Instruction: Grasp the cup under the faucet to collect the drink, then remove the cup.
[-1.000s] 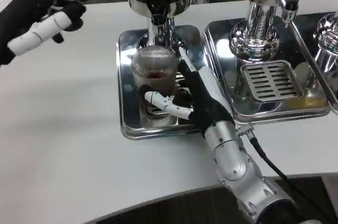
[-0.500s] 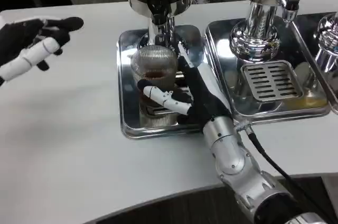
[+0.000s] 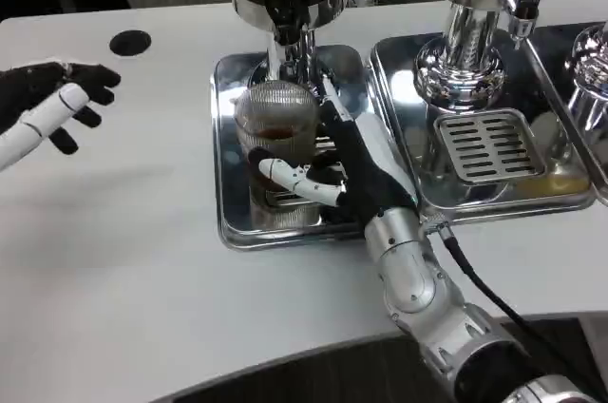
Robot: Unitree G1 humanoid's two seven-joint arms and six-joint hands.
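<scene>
While the cup (image 3: 276, 132) (some brown drink inside) stands under the faucet (image 3: 285, 11) on the tray (image 3: 231, 222), the right hand (image 3: 353, 175) is closing around it; the left hand (image 3: 47, 104) is held empty, fingers apart, far left.

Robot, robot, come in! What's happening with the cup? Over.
Right robot hand closing in on cup under faucet, dark drink inside. Left robot hand free, off to the side. Nothing in the way.

Right hand (image 3: 347, 170) reaches forward from the silver forearm, fingers extended beside the cup (image 3: 276, 132), thumb across its near side. Left hand (image 3: 43, 108) hovers out at the left edge, holding nothing, fingers loosely extended and pointing right.
</scene>
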